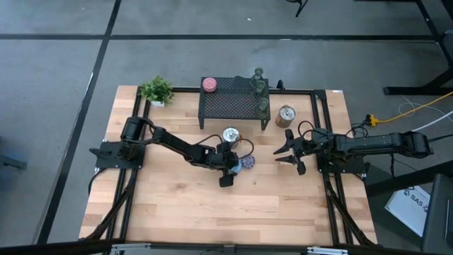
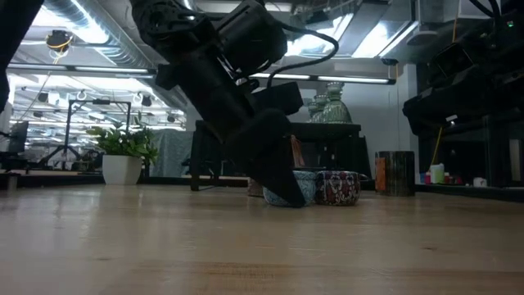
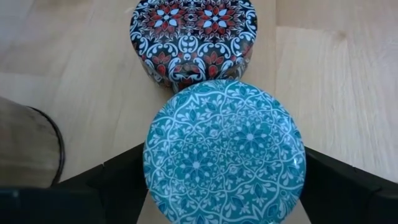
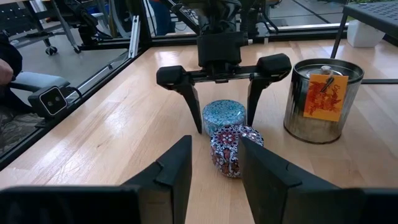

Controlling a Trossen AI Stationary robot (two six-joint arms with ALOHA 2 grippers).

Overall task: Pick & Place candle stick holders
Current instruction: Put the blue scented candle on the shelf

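The blue patterned candle stick holder (image 3: 224, 152) stands on the table at its middle. My left gripper (image 3: 222, 155) is open, pointing slantwise down, with one finger close on either side of this holder (image 4: 224, 116). A narrow gap shows at each side. Just beyond it stands the purple-red patterned holder (image 3: 194, 37), almost against it. Two silver-and-orange holders (image 1: 231, 134) (image 1: 285, 115) stand farther back. A pink holder (image 1: 209, 84) and greenish glass holders (image 1: 260, 86) rest on the black mesh stand (image 1: 233, 105). My right gripper (image 1: 289, 152) waits open at the right, pointing at the purple-red holder (image 4: 235, 149).
A small potted plant (image 1: 157, 90) stands at the far left corner. The near half of the table (image 1: 212, 212) is bare wood. Black frame rails (image 1: 322, 113) run along the table's sides. In the low view the blue holder (image 2: 299, 187) and the purple-red one (image 2: 337, 187) stand side by side.
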